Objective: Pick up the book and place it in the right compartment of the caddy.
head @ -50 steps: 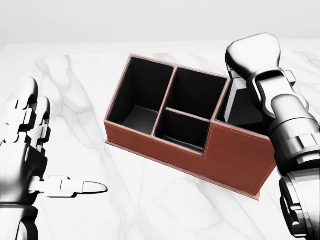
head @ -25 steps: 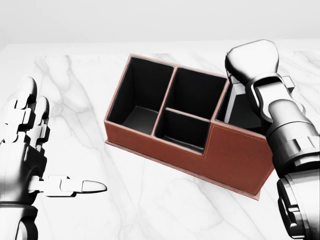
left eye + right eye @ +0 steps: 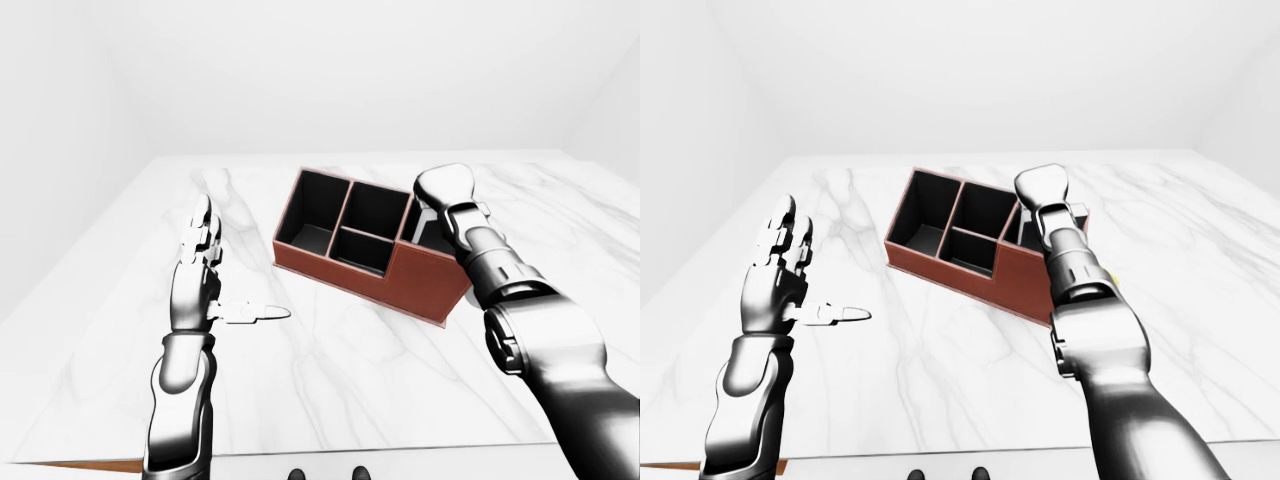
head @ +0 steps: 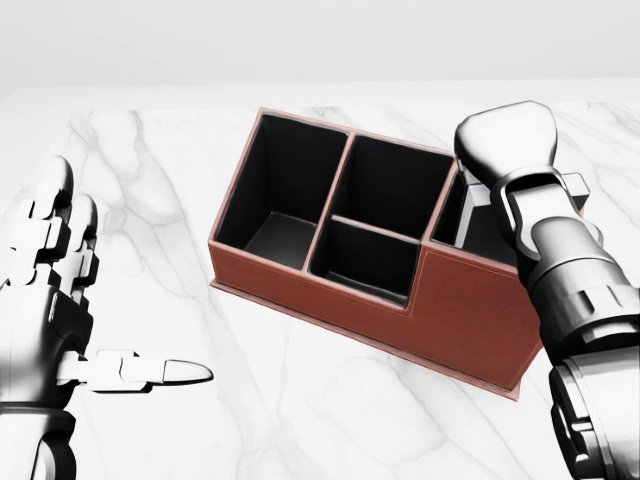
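Your right hand [image 4: 505,140] hangs over the right compartment of the caddy [image 4: 470,310], its fingers hidden, so you cannot tell its grasp. A pale slab, likely the book [image 4: 470,215], stands inside below it. You seem to be at release; next, lift straight clear. Your left hand [image 4: 60,300] hovers left of the caddy, fingers spread, empty.
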